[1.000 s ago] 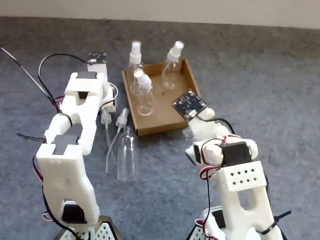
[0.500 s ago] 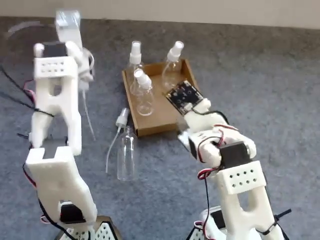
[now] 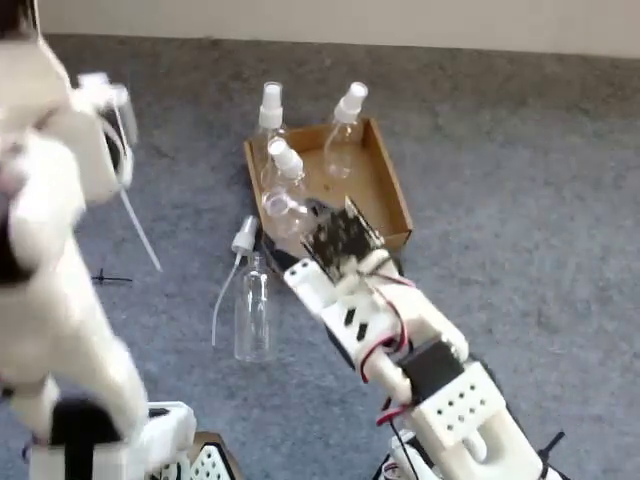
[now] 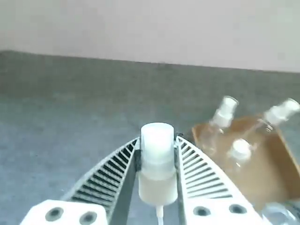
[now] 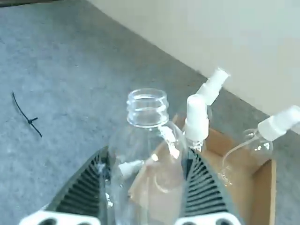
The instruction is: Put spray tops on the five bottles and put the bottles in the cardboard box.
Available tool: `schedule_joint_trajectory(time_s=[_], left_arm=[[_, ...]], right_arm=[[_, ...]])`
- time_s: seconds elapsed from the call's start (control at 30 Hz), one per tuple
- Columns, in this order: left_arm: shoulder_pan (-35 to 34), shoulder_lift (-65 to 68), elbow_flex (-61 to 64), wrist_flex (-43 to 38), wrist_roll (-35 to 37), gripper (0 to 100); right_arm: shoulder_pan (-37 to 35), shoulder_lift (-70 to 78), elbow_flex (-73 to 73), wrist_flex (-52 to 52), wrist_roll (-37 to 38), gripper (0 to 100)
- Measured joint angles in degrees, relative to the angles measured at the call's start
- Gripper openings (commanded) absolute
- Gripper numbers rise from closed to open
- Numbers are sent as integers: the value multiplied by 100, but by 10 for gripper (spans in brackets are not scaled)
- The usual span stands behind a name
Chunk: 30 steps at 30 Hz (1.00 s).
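My left gripper (image 4: 157, 143) is shut on a white spray top (image 4: 157, 161), held high over the table's left side (image 3: 102, 92) with its thin tube (image 3: 138, 228) hanging down. My right gripper (image 5: 147, 161) is shut on a clear bottle (image 5: 146, 154) with an open neck, upright by the front left corner of the cardboard box (image 3: 388, 190). Three bottles with spray tops (image 3: 285, 165) (image 3: 345, 120) (image 3: 270, 110) stand in or at the box. One open bottle (image 3: 252, 305) lies on the carpet, with a loose spray top (image 3: 243, 238) at its neck.
Grey carpet covers the table. A black zip tie (image 3: 110, 278) lies left of the lying bottle, also visible as a zip tie (image 5: 26, 117) in the right wrist view. A pale wall runs along the far edge.
My left arm has risen from the carpet with the spray top in its gripper. My right arm has swung left with the open bottle, from the box's front right to its front left.
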State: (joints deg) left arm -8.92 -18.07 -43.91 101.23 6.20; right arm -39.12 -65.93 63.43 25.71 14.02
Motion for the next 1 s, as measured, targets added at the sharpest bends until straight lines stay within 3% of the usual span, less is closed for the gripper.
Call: schedule_joint_trajectory(time_s=[0.1,0.23,0.47,0.7,1.0], left_arm=[[668,-1187,1178,-369,35,64],[1644,-2400,2910,-1679,44,63],[2848,-2602,4651,-4255,44,63],[3103,-2110,4765,-4791,44,63],[3103,-1952,4765,-4818,44,63]], right_arm=[[-18,-598,721,-255,-35,4],[-26,-1354,1363,-308,-35,4],[-35,-2365,2136,-308,-35,4],[-26,-2611,2224,-308,-35,4],[88,-2611,2224,-308,-35,4]])
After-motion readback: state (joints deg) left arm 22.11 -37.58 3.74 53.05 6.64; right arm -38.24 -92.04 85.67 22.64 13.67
